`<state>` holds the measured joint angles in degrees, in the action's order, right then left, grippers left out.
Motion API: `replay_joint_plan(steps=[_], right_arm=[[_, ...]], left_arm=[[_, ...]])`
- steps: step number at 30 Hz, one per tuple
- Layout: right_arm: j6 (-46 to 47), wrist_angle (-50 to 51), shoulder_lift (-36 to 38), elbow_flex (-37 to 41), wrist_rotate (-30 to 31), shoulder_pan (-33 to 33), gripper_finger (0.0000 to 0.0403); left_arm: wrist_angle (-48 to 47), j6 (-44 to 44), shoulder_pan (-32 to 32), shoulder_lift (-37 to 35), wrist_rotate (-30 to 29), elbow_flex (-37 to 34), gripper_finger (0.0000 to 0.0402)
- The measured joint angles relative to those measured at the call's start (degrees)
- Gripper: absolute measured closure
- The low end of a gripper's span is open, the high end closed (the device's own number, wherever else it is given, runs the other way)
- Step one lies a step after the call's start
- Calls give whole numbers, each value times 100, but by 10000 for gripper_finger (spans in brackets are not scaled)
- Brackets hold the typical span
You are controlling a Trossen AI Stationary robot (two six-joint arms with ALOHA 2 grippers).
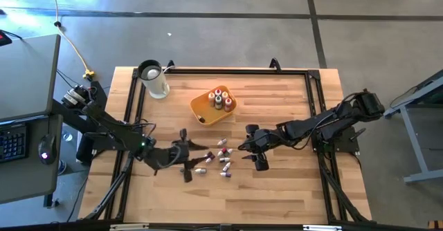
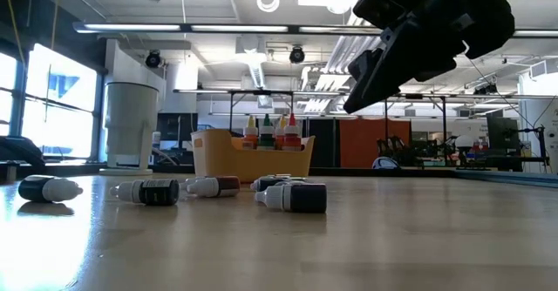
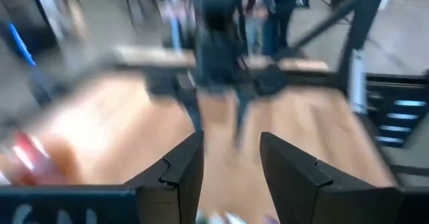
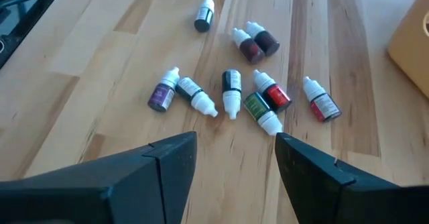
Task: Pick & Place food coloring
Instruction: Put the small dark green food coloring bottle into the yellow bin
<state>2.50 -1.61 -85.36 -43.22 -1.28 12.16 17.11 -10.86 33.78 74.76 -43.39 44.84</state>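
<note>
Bottles of food coloring [image 4: 231,90] lie scattered on the wooden table [image 1: 277,189] between the spread, empty left gripper [image 1: 185,155] and spread, empty right gripper [image 1: 255,151], while farther back four more stand upright in the yellow-orange tray [image 1: 202,107], near the white jug [image 1: 154,80].

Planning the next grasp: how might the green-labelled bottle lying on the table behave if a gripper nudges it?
The green-labelled bottle lies on its side and looks round, so it would probably roll. It touches the red-labelled bottle, so a nudge would likely shift both. Being small, it is probably light and may skid on the smooth table.
</note>
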Motion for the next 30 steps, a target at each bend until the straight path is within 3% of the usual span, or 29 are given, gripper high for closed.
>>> replay_joint_plan(steps=[5,11,18,25,30], right_arm=[[0,-2,0,0,0,0,205],[0,0,0,0,0,0,206],[0,0,0,0,0,0,205],[-50,2,0,0,-2,0,205],[-115,4,0,0,0,0,205]], left_arm=[[-1416,-2697,-2,0,920,0,257],[-2523,-4318,0,9,2295,0,257],[-2806,-4058,-2,389,2986,2,257],[-2950,-2372,8,954,3528,1,257],[-3315,-1953,-2,1132,3531,0,257]])
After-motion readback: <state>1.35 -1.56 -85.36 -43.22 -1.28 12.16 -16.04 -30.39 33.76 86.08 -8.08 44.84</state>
